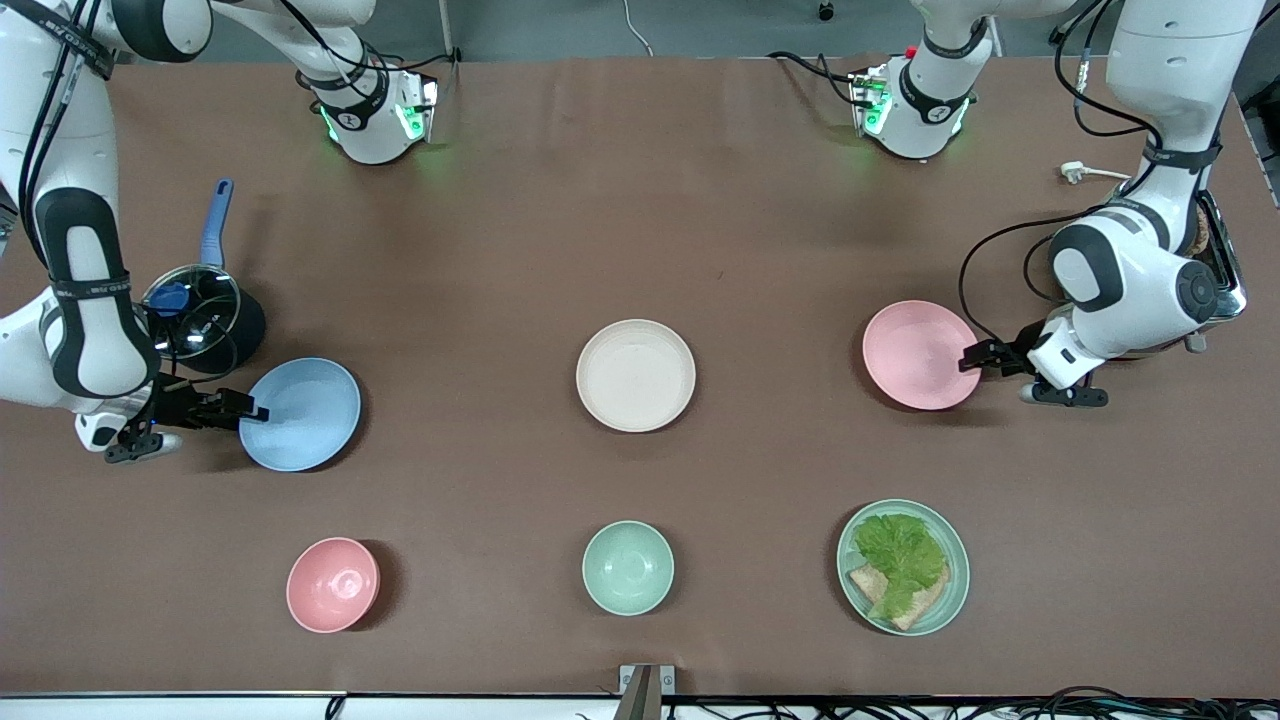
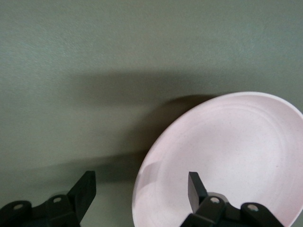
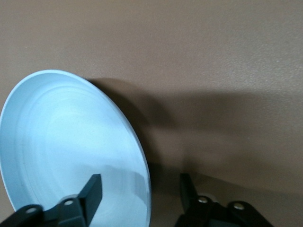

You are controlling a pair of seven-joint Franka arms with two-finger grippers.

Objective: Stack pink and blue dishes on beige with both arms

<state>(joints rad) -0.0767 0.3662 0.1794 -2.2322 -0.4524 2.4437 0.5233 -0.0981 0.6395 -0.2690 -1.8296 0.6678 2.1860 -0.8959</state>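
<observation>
two plates: we straddle each rim, jaws wide
left gripper (image 1: 968, 357): pink plate (image 1: 918, 354)
right gripper (image 1: 252, 411): blue plate (image 1: 303, 413)
beige plate (image 1: 636, 375): between both

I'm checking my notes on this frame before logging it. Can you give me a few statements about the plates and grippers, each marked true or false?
1. The left gripper straddles the rim of the pink plate with its fingers open. True.
2. The blue plate already sits on the beige plate. False: it lies apart, toward the right arm's end of the table, with the open right gripper at its rim.
3. The beige plate has nothing on it. True.
4. The mint-green bowl holds lettuce. False: the lettuce lies on the mint-green plate.
</observation>
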